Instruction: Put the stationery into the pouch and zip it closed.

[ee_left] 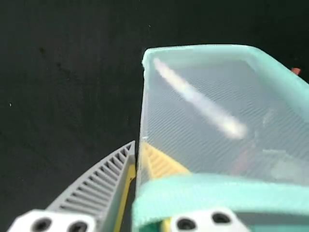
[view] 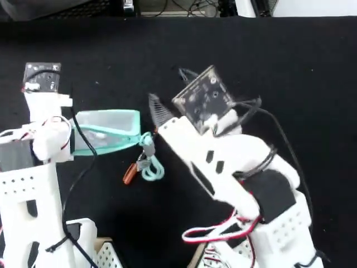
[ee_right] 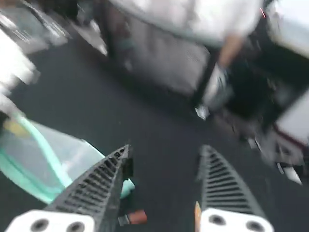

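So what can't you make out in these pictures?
What the pouch holds, left wrist view: ribbed translucent wall and glare leave only a reddish smear.
Whether the pouch is zipped, high view: too small, and the left arm covers one end.
The orange item, high view: too small to identify; in the right wrist view a finger of the right gripper partly hides it.

1. We find the pouch (view: 109,131) on the table (view: 279,67), left of centre, its left end between the fingers of the left gripper (view: 70,137).
2. The right gripper (view: 158,110) hangs just right of the pouch.
3. Before the pouch's right end lie a stationery piece (view: 130,173) and, at its right, a cord loop (view: 152,167).
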